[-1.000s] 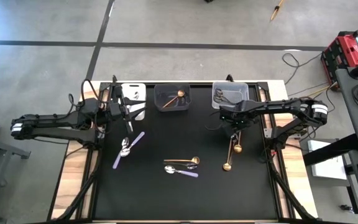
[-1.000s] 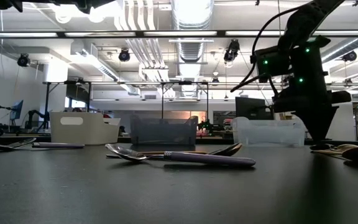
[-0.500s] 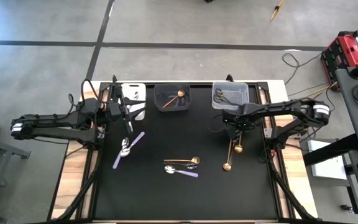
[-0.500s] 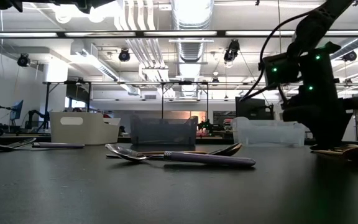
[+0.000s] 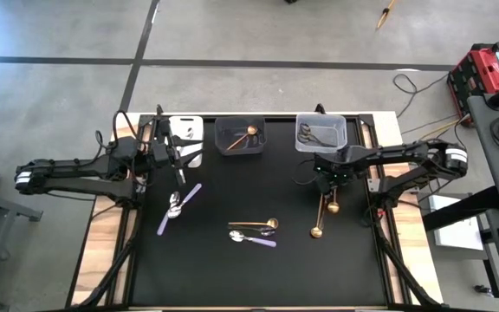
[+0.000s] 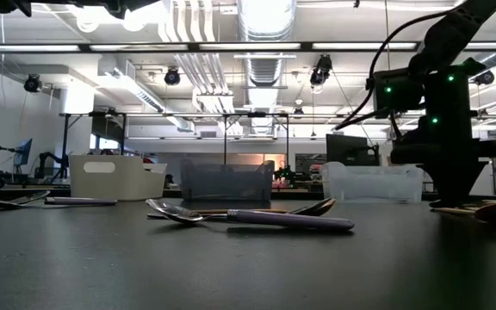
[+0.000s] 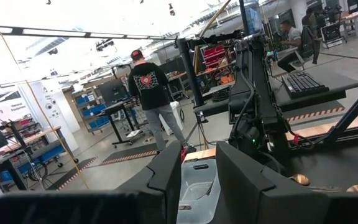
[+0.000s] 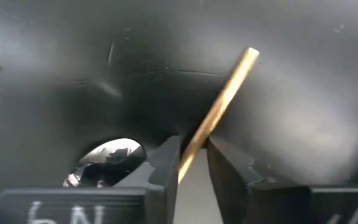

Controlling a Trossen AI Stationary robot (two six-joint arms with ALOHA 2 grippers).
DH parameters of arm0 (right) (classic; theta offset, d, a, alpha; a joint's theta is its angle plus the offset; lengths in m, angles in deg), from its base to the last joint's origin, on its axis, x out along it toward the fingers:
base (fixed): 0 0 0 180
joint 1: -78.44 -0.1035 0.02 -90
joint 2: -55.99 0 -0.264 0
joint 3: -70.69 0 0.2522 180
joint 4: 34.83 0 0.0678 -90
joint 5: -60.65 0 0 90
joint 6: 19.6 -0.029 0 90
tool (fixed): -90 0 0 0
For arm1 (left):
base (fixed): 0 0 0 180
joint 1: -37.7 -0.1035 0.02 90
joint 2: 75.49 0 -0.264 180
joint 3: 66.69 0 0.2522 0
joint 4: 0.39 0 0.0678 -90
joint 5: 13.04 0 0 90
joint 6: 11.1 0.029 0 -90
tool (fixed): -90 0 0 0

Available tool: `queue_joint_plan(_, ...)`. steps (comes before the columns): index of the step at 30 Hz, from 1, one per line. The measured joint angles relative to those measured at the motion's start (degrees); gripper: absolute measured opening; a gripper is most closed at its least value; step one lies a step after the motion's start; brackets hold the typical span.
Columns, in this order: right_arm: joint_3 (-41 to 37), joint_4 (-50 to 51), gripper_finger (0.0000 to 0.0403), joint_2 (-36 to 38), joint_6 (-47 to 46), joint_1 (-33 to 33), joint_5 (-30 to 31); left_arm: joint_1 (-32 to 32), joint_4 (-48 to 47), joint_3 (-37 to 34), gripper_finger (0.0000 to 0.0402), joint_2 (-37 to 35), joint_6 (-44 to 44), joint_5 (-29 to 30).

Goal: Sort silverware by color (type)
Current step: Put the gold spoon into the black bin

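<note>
Left pincer [image 5: 178, 176] is hovering near the white bin [image 5: 186, 139], pinching a slim utensil [image 5: 177, 173]. Lilac-handled spoons [image 5: 178, 208] are lying on the black surface [image 5: 232, 277]; further spoons [image 5: 252, 230] are lying mid-surface. Right pincer [image 5: 327, 184] is pressing down, fingers [image 8: 161, 163] pinching a gold spoon [image 8: 219, 109] by its handle (below the clear bin [image 5: 320, 132]).

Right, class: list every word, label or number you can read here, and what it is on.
"N": white, cut off by the picture's edge, on the right end effector, closed on the gold utensil.
Wall signs, left wrist view: too blurred.
Person's shirt emblem: unreadable.
</note>
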Motion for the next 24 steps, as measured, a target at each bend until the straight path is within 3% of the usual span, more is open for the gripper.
queue_joint_plan(7,-0.2,-1.0,0.0017,0.0,-0.9,0.0,0.6,0.0,0.0,0.0,0.0084,0.0,0.0,0.0)
queue_joint_plan(15,0.2,-0.4,0.0014,0.7,-1.0,-0.1,1.3,0.0,0.0,0.0,0.0084,0.0,0.0,0.0)
queue_joint_plan(24,5.9,3.4,0.0013,9.8,1.6,-0.1,4.8,0.0,0.0,0.0,0.0084,0.0,0.0,0.0)
